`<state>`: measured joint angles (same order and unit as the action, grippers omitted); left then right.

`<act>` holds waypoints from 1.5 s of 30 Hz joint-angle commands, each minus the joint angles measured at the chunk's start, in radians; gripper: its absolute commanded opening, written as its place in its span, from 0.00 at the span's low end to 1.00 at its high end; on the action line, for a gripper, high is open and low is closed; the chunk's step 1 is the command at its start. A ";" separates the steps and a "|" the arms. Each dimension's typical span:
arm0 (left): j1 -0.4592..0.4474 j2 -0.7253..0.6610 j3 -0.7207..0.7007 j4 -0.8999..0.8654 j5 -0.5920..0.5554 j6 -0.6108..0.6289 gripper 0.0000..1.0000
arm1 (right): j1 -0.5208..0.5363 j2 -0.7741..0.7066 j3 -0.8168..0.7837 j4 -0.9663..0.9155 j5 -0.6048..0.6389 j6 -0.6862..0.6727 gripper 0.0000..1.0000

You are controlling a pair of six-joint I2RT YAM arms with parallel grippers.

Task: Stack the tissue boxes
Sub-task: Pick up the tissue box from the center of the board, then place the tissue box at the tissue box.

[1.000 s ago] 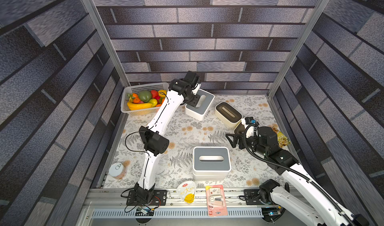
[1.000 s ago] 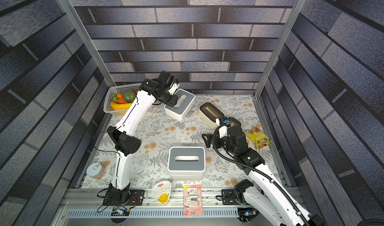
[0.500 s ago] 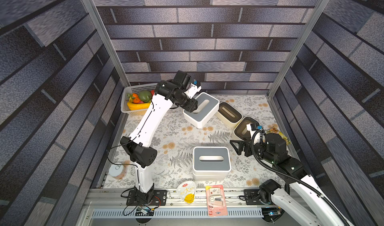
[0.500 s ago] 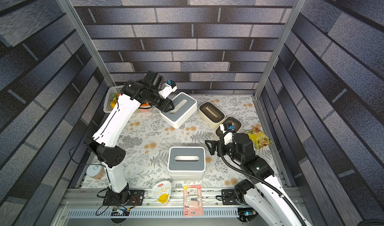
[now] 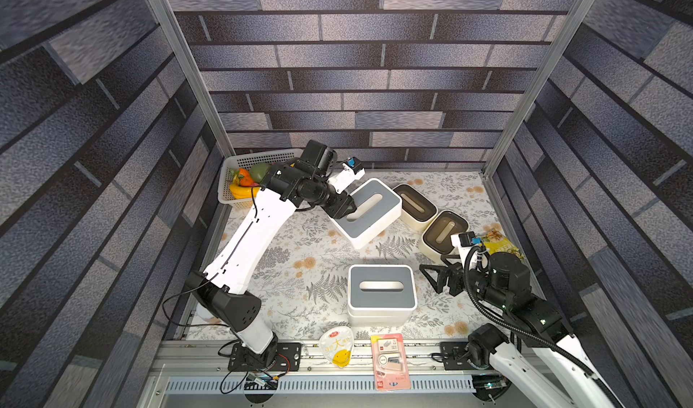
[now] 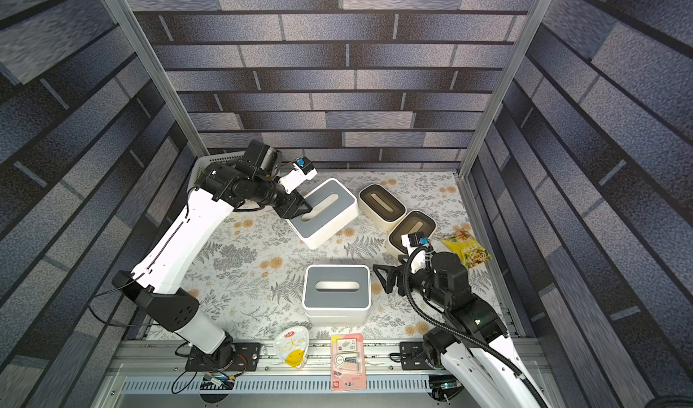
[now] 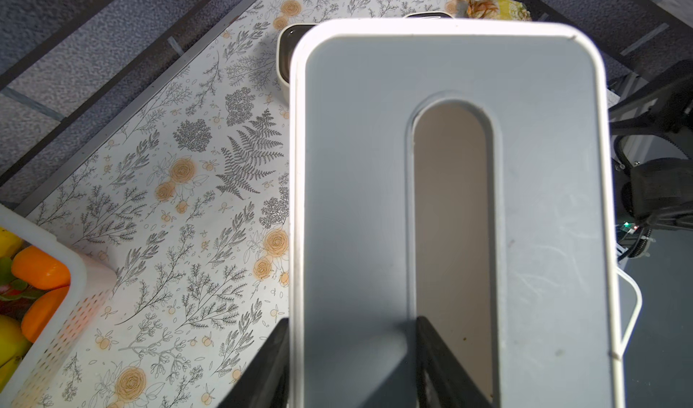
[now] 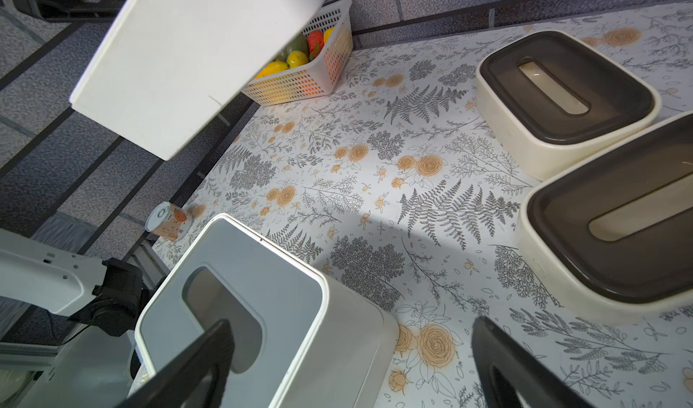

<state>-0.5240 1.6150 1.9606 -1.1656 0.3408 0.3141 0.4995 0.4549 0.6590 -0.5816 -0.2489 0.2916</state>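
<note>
A white tissue box with a grey slotted lid (image 5: 371, 209) (image 6: 328, 209) hangs tilted above the back of the table. My left gripper (image 5: 343, 207) (image 7: 350, 365) is shut on it, one finger in the slot and one outside the wall. The right wrist view shows its white underside (image 8: 195, 50). A second grey-lidded box (image 5: 380, 292) (image 8: 232, 286) stands near the front. Two cream boxes with dark brown lids (image 5: 416, 202) (image 5: 444, 232) sit at the back right. My right gripper (image 5: 431, 275) (image 8: 352, 323) is open and empty, just right of the front box.
A white perforated basket (image 5: 262, 157) of fruit stands in the back left corner. A yellow snack bag (image 5: 502, 243) lies by the right wall. A small can (image 8: 168, 218) lies at the left edge. A smiley cup lid (image 5: 337, 348) and a pink packet (image 5: 390, 361) rest on the front rail.
My left gripper has lifted the grey-lidded box off the back of the table and carried it forward. My right arm has drawn back toward the front, uncovering the second brown-lidded box.
</note>
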 commanded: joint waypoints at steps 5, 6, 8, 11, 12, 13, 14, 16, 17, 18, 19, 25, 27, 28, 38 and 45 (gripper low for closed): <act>-0.013 -0.096 -0.093 0.061 0.115 0.104 0.46 | 0.005 -0.051 -0.022 -0.031 -0.061 -0.042 1.00; -0.014 -0.102 -0.101 0.061 0.124 0.111 0.45 | 0.005 -0.056 -0.024 -0.030 -0.065 -0.043 1.00; -0.017 -0.110 -0.105 0.051 0.138 0.124 0.45 | 0.005 -0.059 -0.026 -0.026 -0.083 -0.044 1.00; -0.023 -0.118 -0.110 0.029 0.157 0.145 0.45 | 0.005 -0.056 -0.028 -0.023 -0.103 -0.050 1.00; -0.025 -0.122 -0.116 0.025 0.161 0.152 0.46 | 0.005 -0.056 -0.028 -0.021 -0.107 -0.051 1.00; -0.028 -0.127 -0.125 0.022 0.169 0.164 0.46 | 0.005 -0.058 -0.028 -0.020 -0.111 -0.053 1.00; -0.031 -0.131 -0.135 0.020 0.177 0.177 0.45 | 0.005 -0.061 -0.030 -0.015 -0.116 -0.053 1.00; -0.039 -0.144 -0.157 0.018 0.191 0.201 0.45 | 0.005 -0.067 -0.032 -0.012 -0.125 -0.053 1.00; -0.044 -0.149 -0.166 0.020 0.191 0.213 0.45 | 0.006 -0.072 -0.032 -0.010 -0.134 -0.052 1.00; -0.049 -0.155 -0.179 0.020 0.189 0.223 0.45 | 0.006 -0.075 -0.035 -0.007 -0.144 -0.052 1.00; -0.052 -0.161 -0.188 0.020 0.188 0.235 0.46 | 0.004 -0.082 -0.037 -0.003 -0.153 -0.052 1.00; -0.072 -0.170 -0.206 0.005 0.183 0.272 0.46 | 0.006 -0.111 -0.045 0.010 -0.187 -0.050 1.00; -0.081 -0.166 -0.206 -0.006 0.177 0.286 0.46 | 0.005 -0.112 -0.045 0.013 -0.204 -0.048 1.00; -0.087 -0.165 -0.206 -0.009 0.171 0.295 0.46 | 0.006 -0.112 -0.044 0.014 -0.214 -0.047 1.00; -0.173 -0.161 -0.199 -0.049 0.090 0.383 0.47 | 0.007 -0.147 -0.023 -0.016 -0.266 -0.003 1.00; -0.234 -0.141 -0.176 -0.085 0.037 0.402 0.47 | 0.007 -0.171 -0.015 -0.067 -0.251 0.055 1.00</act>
<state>-0.7410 1.4818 1.7519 -1.2289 0.3889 0.6853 0.4995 0.2947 0.6216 -0.6121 -0.4847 0.3061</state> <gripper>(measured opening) 0.502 0.999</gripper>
